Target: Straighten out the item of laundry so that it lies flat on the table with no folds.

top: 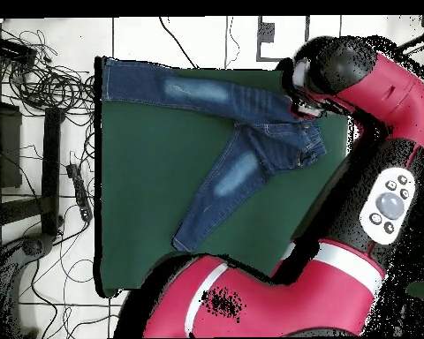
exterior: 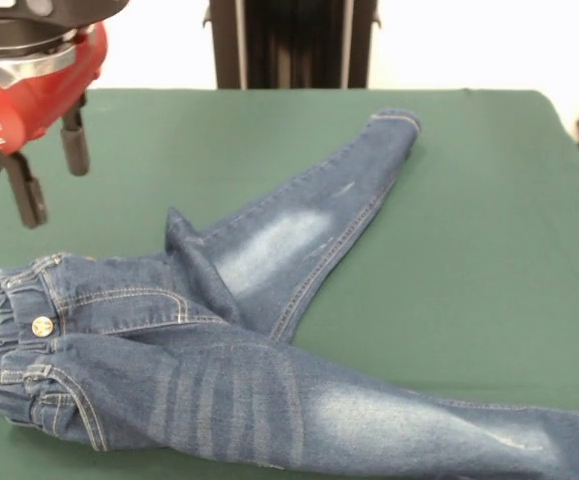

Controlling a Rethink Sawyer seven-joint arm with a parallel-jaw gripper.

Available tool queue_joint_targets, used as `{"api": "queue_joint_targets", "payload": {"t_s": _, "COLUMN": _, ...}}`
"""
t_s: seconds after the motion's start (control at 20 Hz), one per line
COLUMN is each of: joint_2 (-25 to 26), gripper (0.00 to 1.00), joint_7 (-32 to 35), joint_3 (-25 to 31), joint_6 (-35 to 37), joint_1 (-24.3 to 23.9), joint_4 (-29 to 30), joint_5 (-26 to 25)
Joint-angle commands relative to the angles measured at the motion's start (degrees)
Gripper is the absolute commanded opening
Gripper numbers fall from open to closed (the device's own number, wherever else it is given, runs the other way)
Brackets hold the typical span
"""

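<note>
The jeans (exterior: 219, 330) lie spread on the desk (exterior: 469, 220), legs splayed, a fold ridged at the crotch. The hand (exterior: 49, 170) hovers near the waistband, fingers apart, empty. Next, probably: pinch that fold and pull it flat.

Red arm (exterior: 29, 75) enters at upper left of front frame; claw (exterior: 51, 172) hangs below it, two dark fingers (exterior: 74, 145) spread apart, empty.
</note>
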Motion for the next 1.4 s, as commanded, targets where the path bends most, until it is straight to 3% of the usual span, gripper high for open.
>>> {"api": "queue_joint_targets", "payload": {"t_s": 0.05, "joint_2": 4.0, "gripper": 1.0, "joint_7": 22.3, "joint_3": 3.7, "joint_6": 6.0, "joint_1": 3.5, "joint_4": 1.2, "joint_5": 4.4}}
{"api": "queue_joint_targets", "payload": {"t_s": 0.45, "joint_2": 2.9, "gripper": 1.0, "joint_7": 23.2, "joint_3": 2.6, "joint_6": 2.8, "joint_1": 6.2, "joint_4": 6.1, "joint_5": 4.6}}
{"api": "queue_joint_targets", "payload": {"t_s": 0.9, "joint_2": 0.2, "gripper": 1.0, "joint_7": 23.7, "joint_3": 2.9, "joint_6": -4.1, "joint_1": 10.0, "joint_4": 16.0, "joint_5": 3.7}}
{"api": "queue_joint_targets", "payload": {"t_s": 1.4, "joint_2": -5.3, "gripper": 1.0, "joint_7": 22.9, "joint_3": 1.5, "joint_6": -4.5, "joint_1": 14.6, "joint_4": 26.3, "joint_5": 3.8}}
